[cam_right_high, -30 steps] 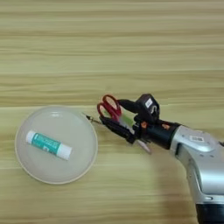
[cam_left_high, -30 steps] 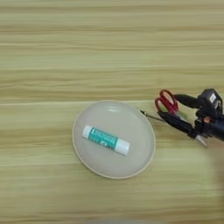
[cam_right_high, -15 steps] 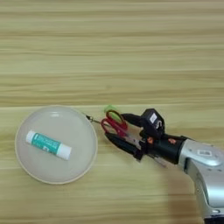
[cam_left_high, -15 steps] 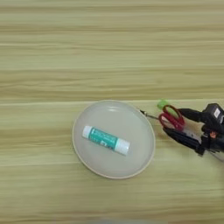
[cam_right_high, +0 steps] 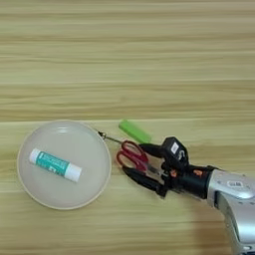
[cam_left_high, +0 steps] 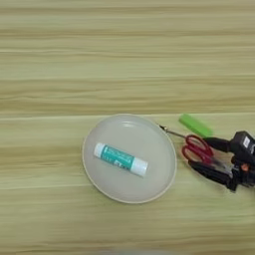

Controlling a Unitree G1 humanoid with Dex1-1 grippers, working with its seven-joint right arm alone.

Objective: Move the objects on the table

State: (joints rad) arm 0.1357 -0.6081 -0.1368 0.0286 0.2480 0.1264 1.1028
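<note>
judging from the layout, i had little of the job done: the scissors (cam_right_high: 130, 153) and the green block (cam_right_high: 134, 131) both lay on the table (cam_right_high: 127, 60) just right of the plate (cam_right_high: 94, 149), neither inside it. the plate held only a glue stick (cam_right_high: 55, 165). the scissor tip pointed away from the plate, and the block sat just beyond the handles, apart from them. my gripper (cam_right_high: 145, 165) was closed, one finger on each side of the red handles, holding them.

Glue stick (cam_left_high: 121, 159) on beige plate (cam_left_high: 149, 130)
</note>
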